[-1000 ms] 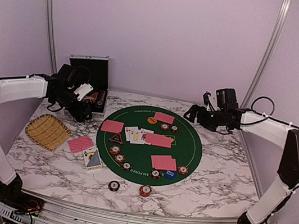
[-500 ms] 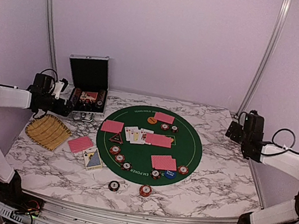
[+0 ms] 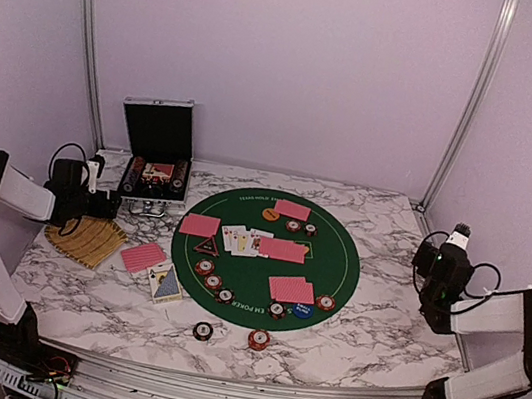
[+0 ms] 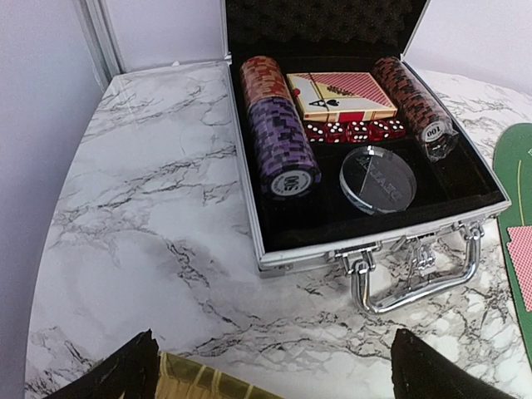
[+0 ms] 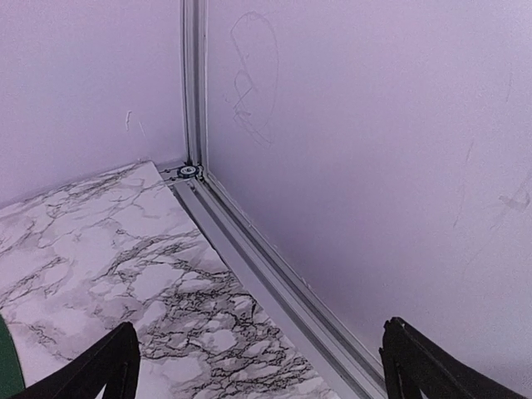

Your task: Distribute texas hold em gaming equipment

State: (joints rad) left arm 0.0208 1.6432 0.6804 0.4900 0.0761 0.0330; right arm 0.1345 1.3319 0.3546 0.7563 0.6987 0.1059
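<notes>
Red-backed cards lie on the round green mat [image 3: 336,271] in pairs, far [image 3: 292,209], left [image 3: 199,224], middle [image 3: 282,250] and near [image 3: 291,289]; another pile [image 3: 144,256] lies off the mat. Face-up cards [image 3: 244,241], a dark triangular marker [image 3: 206,246], an orange disc [image 3: 270,214], a blue disc [image 3: 302,310] and striped chips [image 3: 214,280] sit on the mat. Two chip piles [image 3: 259,339] lie in front of it. My left gripper [image 3: 102,200] [image 4: 274,374] is open and empty, between the straw tray and the case. My right gripper [image 3: 445,250] [image 5: 258,366] is open and empty, facing the back right corner.
The open silver case [image 3: 156,157] [image 4: 366,248] holds a purple chip stack [image 4: 283,145], a dark red stack [image 4: 411,100], a card deck [image 4: 341,93], red dice [image 4: 353,131] and a clear disc [image 4: 378,179]. The yellow straw tray [image 3: 88,237] [image 4: 199,384] lies at the left. A card box [image 3: 165,284] lies near it.
Both arms have drawn back from over the table. The left gripper moved from the case toward the tray; the right moved from the mat's far edge to the right table edge.
</notes>
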